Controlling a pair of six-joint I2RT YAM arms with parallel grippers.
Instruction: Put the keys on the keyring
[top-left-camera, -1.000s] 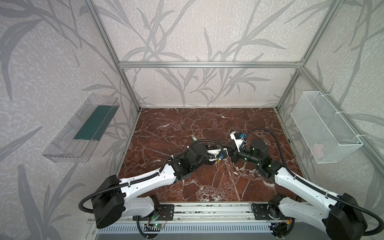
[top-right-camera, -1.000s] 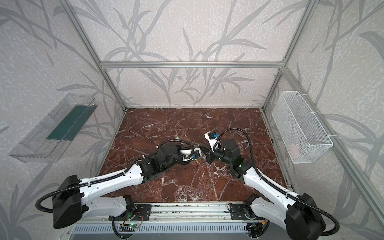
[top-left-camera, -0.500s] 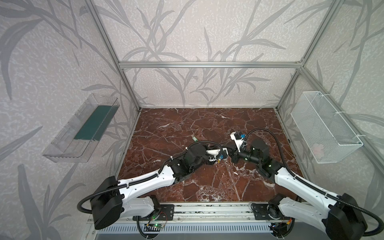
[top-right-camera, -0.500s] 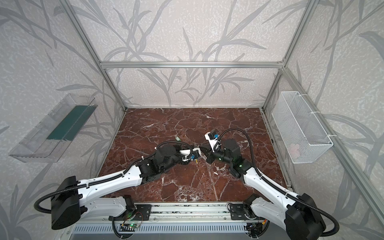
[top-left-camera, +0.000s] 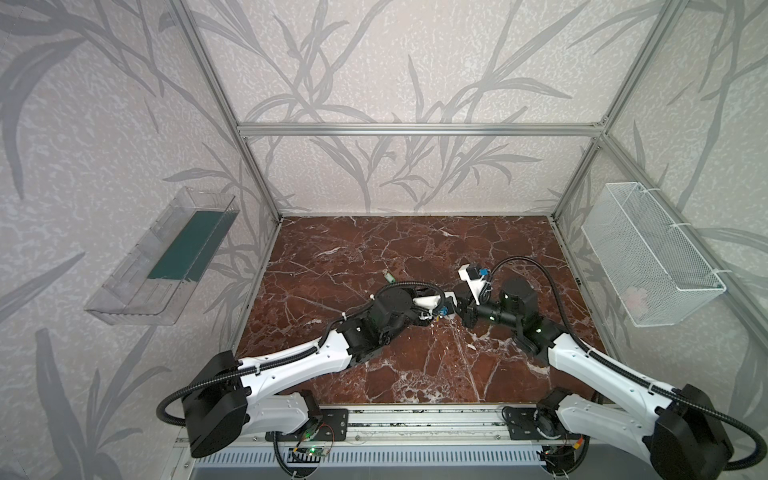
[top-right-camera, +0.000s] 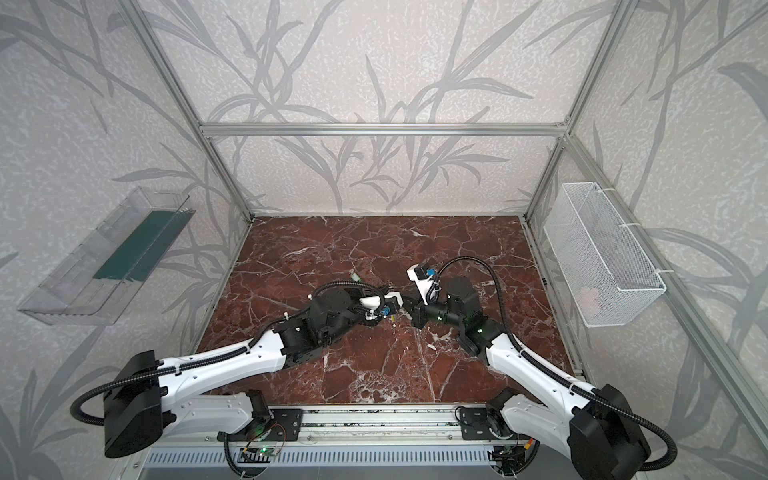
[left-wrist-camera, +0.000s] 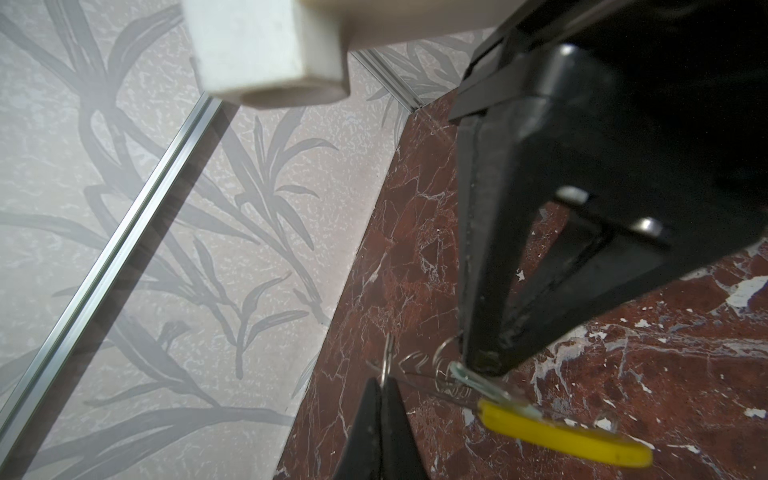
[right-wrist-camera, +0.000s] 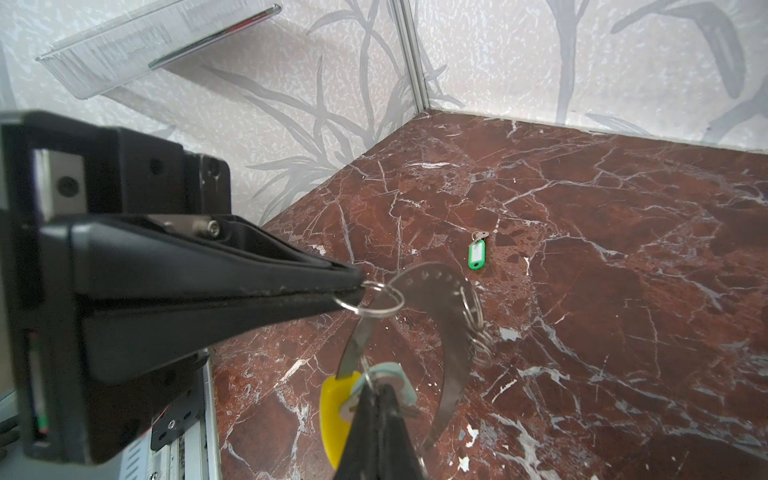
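Both grippers meet low over the middle of the floor. My left gripper is shut on a thin wire loop of the keyring. The keyring is a grey metal arc ending in a yellow sleeve, and it hangs between the two grippers. My right gripper is shut on a pale mint key pressed against the ring next to the yellow sleeve. A second key with a green head lies flat on the floor, apart from both grippers.
The red marble floor is enclosed by patterned walls and an aluminium frame. A clear plastic shelf hangs on the left wall. On the right wall is a white wire basket. Cables loop over both wrists.
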